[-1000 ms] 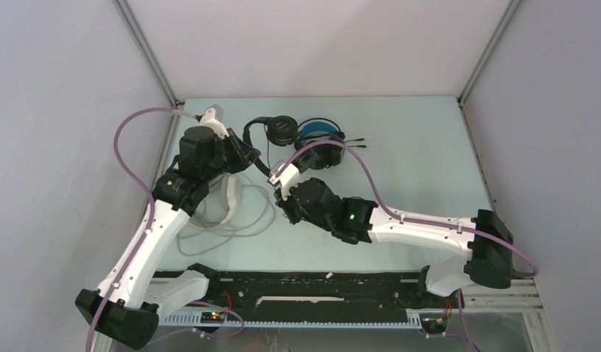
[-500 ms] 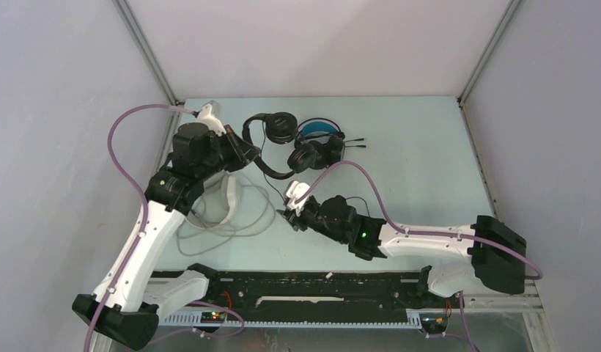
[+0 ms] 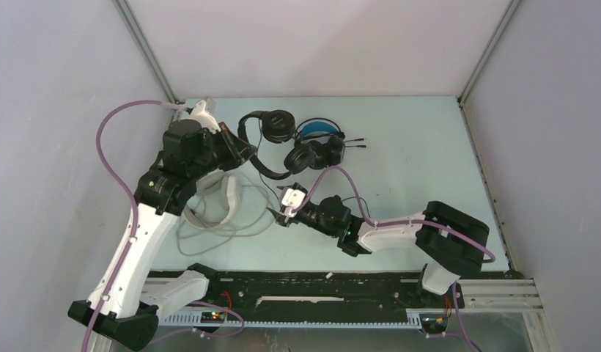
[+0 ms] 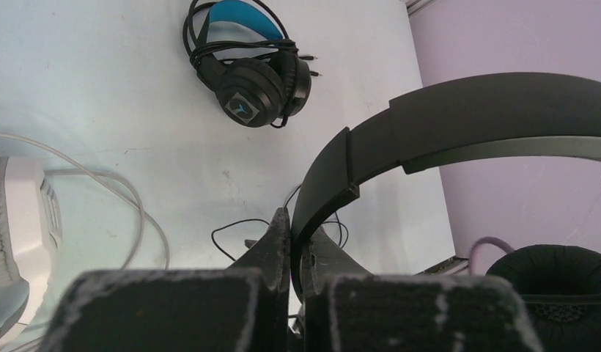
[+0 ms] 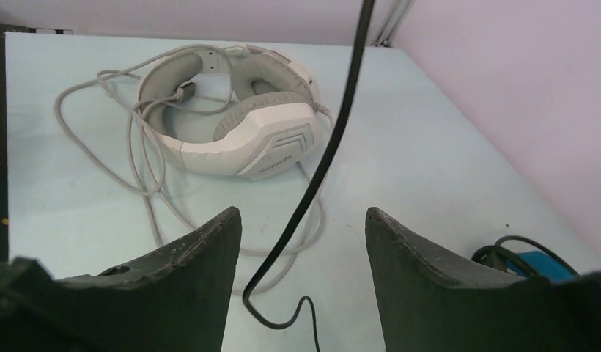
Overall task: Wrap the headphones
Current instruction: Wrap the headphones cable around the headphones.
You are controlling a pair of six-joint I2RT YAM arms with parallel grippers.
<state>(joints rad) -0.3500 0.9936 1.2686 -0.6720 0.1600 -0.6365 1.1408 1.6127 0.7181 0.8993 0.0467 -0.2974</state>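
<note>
1. Black headset (image 4: pixel 444 117): its headband is clamped between the closed fingers of the left gripper (image 4: pixel 294 227), which holds it up over the far left of the table (image 3: pixel 415 161). One earcup shows at the lower right of the left wrist view.
2. Right gripper (image 5: pixel 301 220): its fingers stand apart and grip nothing. It is well above the table, left of the middle.
3. Black cord (image 5: pixel 334 139): it hangs down through the gap between the right fingers, touching neither, and curls on the table below.
4. White headset (image 5: pixel 246 132): it lies flat on the left of the table, under the left arm, with its pale cord in loose loops around it.
5. Blue-band headset (image 3: pixel 316 150): it lies at the far middle of the table with its cord wound around it, just beside the black headset.
</note>
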